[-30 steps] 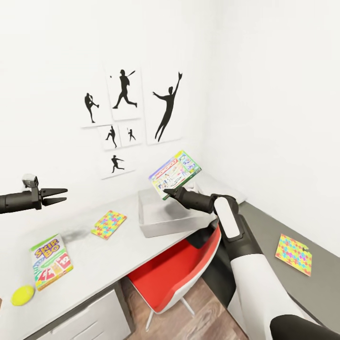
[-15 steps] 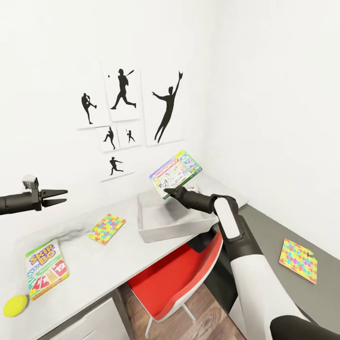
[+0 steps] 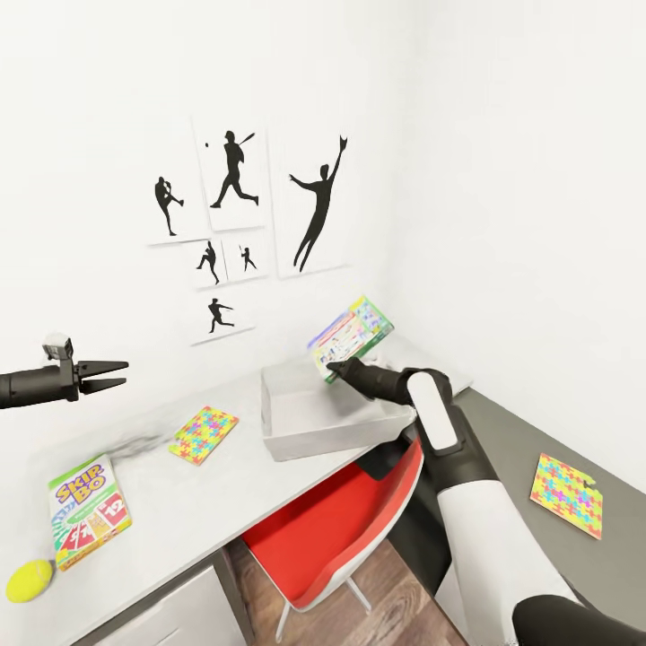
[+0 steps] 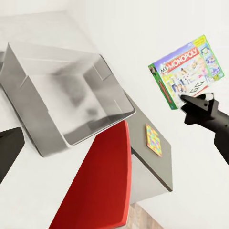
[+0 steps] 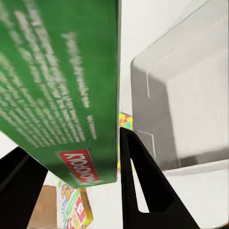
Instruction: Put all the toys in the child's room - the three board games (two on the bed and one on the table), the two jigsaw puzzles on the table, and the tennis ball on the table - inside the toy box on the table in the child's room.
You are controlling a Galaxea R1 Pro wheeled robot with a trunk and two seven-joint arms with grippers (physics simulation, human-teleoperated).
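Observation:
My right gripper (image 3: 332,366) is shut on a green Monopoly board game (image 3: 351,336), held tilted in the air above the far right corner of the grey toy box (image 3: 309,423). In the right wrist view the game's green underside (image 5: 62,86) sits between the black fingers (image 5: 138,186), with the toy box (image 5: 191,109) beyond. My left gripper (image 3: 109,374) hangs open and empty above the table's left part. On the table lie a jigsaw puzzle (image 3: 205,434), a Skip-Bo game (image 3: 87,510) and a yellow tennis ball (image 3: 29,580). The left wrist view shows the empty toy box (image 4: 71,105) and the Monopoly game (image 4: 188,71).
A red chair (image 3: 345,529) is tucked under the white table (image 3: 197,502) in front of the toy box. To the right, a grey-topped desk section carries the other colourful jigsaw puzzle. Silhouette posters (image 3: 238,206) hang on the wall behind the table.
The head view shifted a little at first. My right gripper has since carried the Monopoly game to the right and slightly lower, toward the toy box's far right corner. The left arm has not moved.

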